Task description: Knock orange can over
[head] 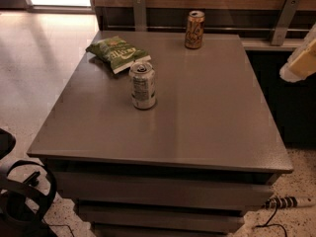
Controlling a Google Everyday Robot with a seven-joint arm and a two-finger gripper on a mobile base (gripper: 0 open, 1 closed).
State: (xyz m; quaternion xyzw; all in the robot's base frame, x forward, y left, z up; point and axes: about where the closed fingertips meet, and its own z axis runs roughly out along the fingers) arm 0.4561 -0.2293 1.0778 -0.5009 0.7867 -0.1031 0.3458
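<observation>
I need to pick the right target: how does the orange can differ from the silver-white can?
The orange can is amber with pale lettering; the silver-white can has greenish print. The orange can stands at the far edge of the table, the silver-white can nearer the middle, beside the chip bag. Both stand upright and look alike in height. The gripper is at the view's right edge, away from both.

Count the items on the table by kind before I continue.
Cans: 2, orange can and silver-white can
Chip bags: 1, green chip bag
Total: 3
The tool hangs at the right edge, beyond the table.
</observation>
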